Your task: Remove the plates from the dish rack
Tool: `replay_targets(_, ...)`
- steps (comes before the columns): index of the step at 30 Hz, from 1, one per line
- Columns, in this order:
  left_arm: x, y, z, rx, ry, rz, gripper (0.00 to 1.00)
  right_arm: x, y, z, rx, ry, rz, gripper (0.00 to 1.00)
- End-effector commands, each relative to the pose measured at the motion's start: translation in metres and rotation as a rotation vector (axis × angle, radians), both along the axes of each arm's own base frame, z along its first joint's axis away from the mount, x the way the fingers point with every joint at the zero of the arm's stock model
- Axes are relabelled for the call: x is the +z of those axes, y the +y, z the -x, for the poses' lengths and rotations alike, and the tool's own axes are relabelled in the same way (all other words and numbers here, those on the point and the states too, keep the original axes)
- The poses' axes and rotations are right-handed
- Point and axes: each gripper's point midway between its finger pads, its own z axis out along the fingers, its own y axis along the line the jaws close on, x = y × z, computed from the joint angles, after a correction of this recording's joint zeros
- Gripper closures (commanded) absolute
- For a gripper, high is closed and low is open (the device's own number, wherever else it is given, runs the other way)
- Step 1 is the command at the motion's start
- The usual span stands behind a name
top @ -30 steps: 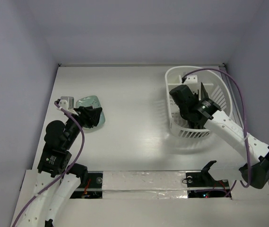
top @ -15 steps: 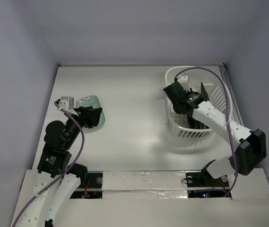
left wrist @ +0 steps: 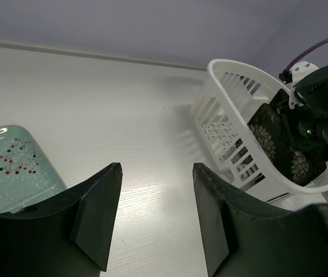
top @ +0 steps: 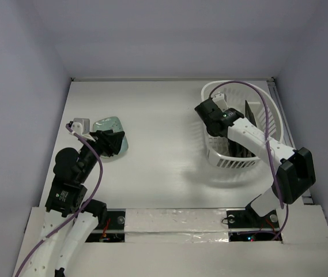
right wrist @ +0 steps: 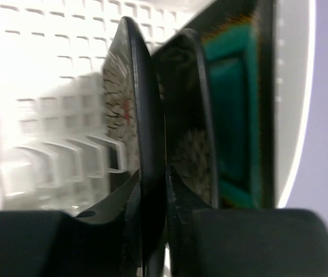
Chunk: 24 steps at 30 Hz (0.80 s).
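The white dish rack (top: 210, 92) stands at the far right of the table. My right gripper (top: 227, 134) reaches down into it. In the right wrist view its jaws (right wrist: 152, 184) are shut on the upright rim of the black plate with white flowers (right wrist: 148, 109). The brown-rimmed plate with the teal centre (right wrist: 233, 104) stands behind it, beyond another black flowered plate. The mint-green plate (top: 107, 123) lies flat on the table at the left. My left gripper (top: 113, 143) hovers at its near right edge, open and empty (left wrist: 157, 173), with the mint plate (left wrist: 8, 167) to its left.
From the left wrist view the rack (left wrist: 233, 72) sits across bare table, with the right arm's wrist (left wrist: 319, 109) over its far end. Purple cables run along both arms. The table's back wall is just behind the rack.
My right arm has shifted over the rack and its jaws have closed onto the black plate's rim. The left arm and the mint plate have not moved.
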Motion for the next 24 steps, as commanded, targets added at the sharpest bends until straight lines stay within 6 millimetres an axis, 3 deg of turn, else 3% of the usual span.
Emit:
replay_targets(1, 0.020, -0.001, 0.003, -0.012, -0.071, 0.020, 0.51, 0.032, -0.005, -0.006, -0.030, -0.078, -0.004, 0.82)
replay_targets(8, 0.022, -0.002, 0.005, -0.022, -0.079, 0.023, 0.51, 0.065, -0.008, -0.006, -0.035, -0.124, -0.012, 1.00)
replay_targets(17, 0.022, -0.005, 0.006, -0.032, -0.079, 0.023, 0.51, 0.106, -0.013, -0.004, -0.039, -0.194, 0.036, 1.00)
replay_targets(24, 0.021, -0.005, 0.005, -0.032, -0.075, 0.022, 0.51, 0.155, -0.012, -0.001, -0.033, -0.340, -0.080, 1.00)
